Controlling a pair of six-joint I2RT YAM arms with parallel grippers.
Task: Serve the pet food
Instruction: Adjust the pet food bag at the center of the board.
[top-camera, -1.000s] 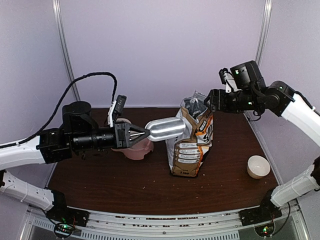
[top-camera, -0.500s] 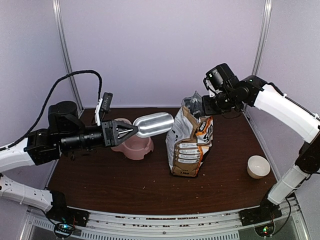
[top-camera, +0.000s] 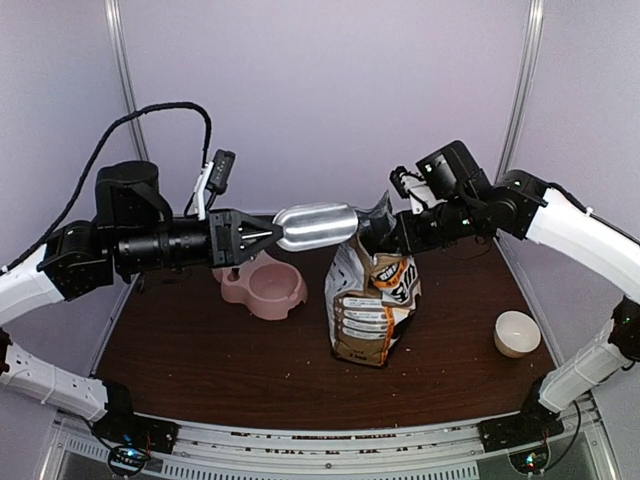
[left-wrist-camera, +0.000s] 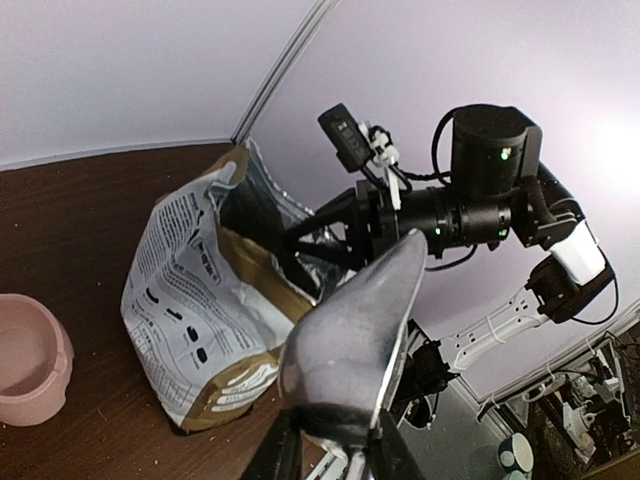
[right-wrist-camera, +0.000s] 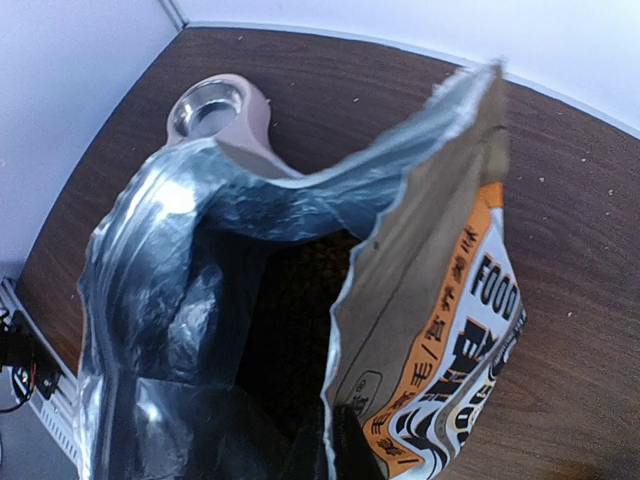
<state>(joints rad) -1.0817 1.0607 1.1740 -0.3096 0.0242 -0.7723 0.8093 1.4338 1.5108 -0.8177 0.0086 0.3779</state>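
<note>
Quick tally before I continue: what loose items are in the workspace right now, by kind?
pet food bag: 1
metal scoop: 1
pink feeder: 1
white bowl: 1
Total: 4

You have one bag (top-camera: 368, 300) on one table (top-camera: 200, 360); everything else is placed from the bag.
- Scoop (top-camera: 315, 226): one, metal, just left of the bag's mouth.
- Feeder (top-camera: 268, 287): one, pink, left of the bag. One basin shows plainly; the rest sits behind an arm.
- Bowl (top-camera: 517, 333): one, small and white, well right of the bag.
- Grippers: two. The left gripper (top-camera: 262, 236) is left of the bag and the right gripper (top-camera: 385, 232) is at its top.
- Kibble (right-wrist-camera: 300, 300): one loose mass inside the bag, pellets too small to count.
</note>
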